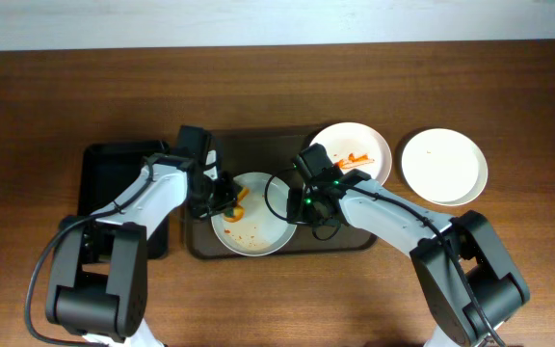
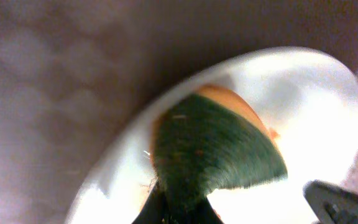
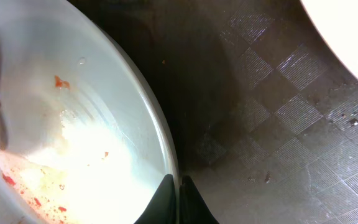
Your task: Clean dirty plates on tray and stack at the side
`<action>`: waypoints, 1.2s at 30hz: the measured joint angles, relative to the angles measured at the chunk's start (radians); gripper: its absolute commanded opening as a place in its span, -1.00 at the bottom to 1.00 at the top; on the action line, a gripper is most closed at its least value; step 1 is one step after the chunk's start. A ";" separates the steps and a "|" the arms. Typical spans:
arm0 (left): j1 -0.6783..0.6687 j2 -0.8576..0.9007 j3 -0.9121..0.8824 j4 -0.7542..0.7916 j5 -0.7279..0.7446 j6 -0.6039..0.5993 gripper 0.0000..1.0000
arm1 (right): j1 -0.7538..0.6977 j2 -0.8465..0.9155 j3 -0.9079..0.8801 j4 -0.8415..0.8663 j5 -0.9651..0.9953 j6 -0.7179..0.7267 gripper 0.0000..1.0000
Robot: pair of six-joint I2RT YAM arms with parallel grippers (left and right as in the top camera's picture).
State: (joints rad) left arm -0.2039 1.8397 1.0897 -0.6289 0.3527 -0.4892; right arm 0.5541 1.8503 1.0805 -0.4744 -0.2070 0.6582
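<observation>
Right gripper (image 3: 178,193) pinches the smeared plate (image 1: 258,231) by its thin rim, over the checker-textured tray (image 3: 278,112) — left gripper (image 1: 222,197) clamps a green-and-orange sponge (image 2: 216,149) against glossy white, near the edge.

The near round white shallow plate (image 1: 253,226) bears orange-red smears and specks; the far white plate (image 1: 353,154) has orange-red streaks; the rightmost white plate (image 1: 443,166) is plain. The dark brown rimmed tray (image 3: 291,112) shows a chequered texture. The soft sponge (image 2: 216,149) is green over orange.
</observation>
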 measured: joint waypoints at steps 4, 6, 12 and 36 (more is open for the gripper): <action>-0.069 -0.001 0.000 0.030 0.057 0.006 -1.00 | 0.000 0.000 0.000 0.000 0.000 0.000 -0.92; -0.118 -0.001 0.000 0.068 0.089 0.006 -1.00 | 0.000 0.000 0.000 -0.001 0.000 0.001 -0.92; -0.157 0.003 -0.001 0.127 0.133 -0.010 -1.00 | 0.000 0.000 0.000 -0.008 0.000 0.002 -0.92; 0.030 0.073 0.016 -0.148 0.173 -0.049 -1.00 | -0.001 0.000 0.000 -0.014 0.000 0.015 -0.92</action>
State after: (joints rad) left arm -0.1738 1.9129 1.1053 -0.7769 0.5255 -0.5385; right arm 0.5533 1.8503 1.0805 -0.4889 -0.2070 0.6735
